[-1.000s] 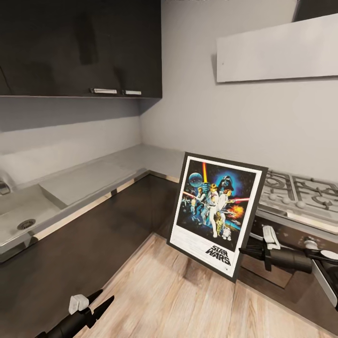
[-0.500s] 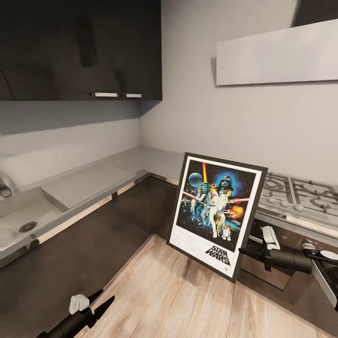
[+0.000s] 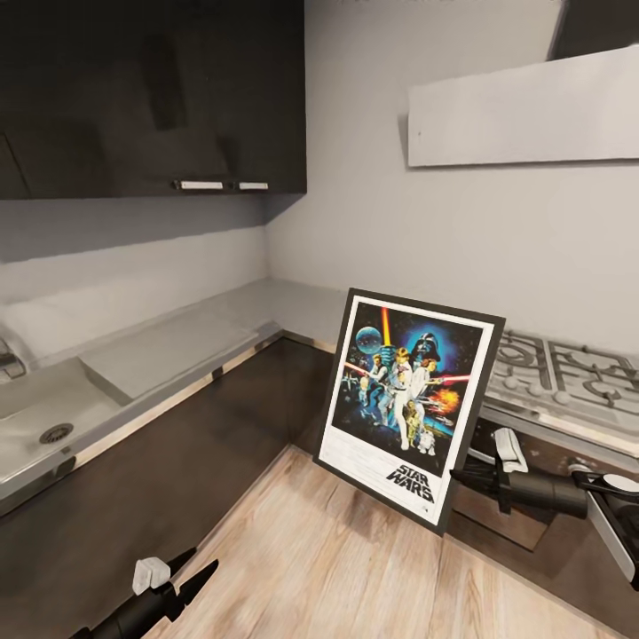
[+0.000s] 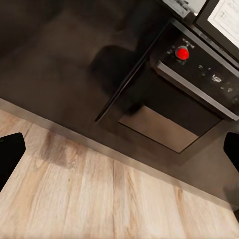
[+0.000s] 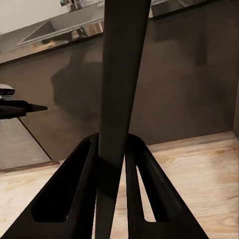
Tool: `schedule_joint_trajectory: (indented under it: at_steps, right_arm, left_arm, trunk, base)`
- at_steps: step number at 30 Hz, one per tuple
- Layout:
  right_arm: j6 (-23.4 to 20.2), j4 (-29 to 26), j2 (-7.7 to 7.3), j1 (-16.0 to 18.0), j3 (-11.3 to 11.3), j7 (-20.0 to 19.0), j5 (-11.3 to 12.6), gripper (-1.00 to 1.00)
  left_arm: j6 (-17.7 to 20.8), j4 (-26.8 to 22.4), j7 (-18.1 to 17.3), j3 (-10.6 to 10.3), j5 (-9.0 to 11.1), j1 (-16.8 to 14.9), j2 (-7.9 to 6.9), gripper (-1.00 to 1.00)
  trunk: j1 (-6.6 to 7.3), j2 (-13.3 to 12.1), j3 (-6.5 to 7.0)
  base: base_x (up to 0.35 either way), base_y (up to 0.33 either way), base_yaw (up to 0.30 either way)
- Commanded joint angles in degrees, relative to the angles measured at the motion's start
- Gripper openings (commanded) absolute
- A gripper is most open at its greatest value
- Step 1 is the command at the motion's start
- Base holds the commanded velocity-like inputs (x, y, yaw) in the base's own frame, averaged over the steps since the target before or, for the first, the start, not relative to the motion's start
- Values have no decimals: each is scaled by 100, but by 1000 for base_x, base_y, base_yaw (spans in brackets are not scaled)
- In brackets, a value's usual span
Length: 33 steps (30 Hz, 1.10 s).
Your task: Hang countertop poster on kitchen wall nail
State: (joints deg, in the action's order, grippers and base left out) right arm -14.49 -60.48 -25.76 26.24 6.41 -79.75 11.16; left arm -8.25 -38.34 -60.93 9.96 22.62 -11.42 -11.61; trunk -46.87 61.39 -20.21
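Between my right gripper's (image 3: 460,476) jaws sits the lower right edge of the Star Wars poster (image 3: 406,401), pinched edge-on so the frame stands upright and its face stays toward my head camera. From the right wrist the same frame (image 5: 117,99) runs straight up out of the two black fingers (image 5: 79,194), which close against it on either side. Holding it by one edge keeps the top of the frame free for a nail (I judge a tall panel pinched this low could swing). It is off the kitchen countertop (image 3: 169,342), carried over the wood floor (image 3: 337,559) in front of the gas hob (image 3: 559,373). My left gripper (image 3: 191,568) hangs low and well apart from it, jaws spread and empty, looking at the oven front (image 4: 189,94). I cannot make out any wall nail yet.
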Motion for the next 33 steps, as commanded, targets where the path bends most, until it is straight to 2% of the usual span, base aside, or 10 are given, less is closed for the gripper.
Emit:
schedule_joint_trajectory:
  at_steps: [1,26,33]
  right_arm:
    - [-87,1,0,2,1,-41,26,-100]
    - [-80,1,1,-5,1,-41,22,-100]
    - [-80,1,1,-5,4,-41,19,-100]
  left_arm:
    - [-37,8,-15,0,6,-5,-2,100]
    - [-31,5,-15,-11,6,-9,-2,100]
    - [186,2,-15,-11,6,-10,-4,100]
  trunk:
    - [22,-37,12]
    - [571,-1040,461]
    - [725,-1321,586]
  base:
    - [0,0,0]
    - [0,0,0]
    - [0,0,0]
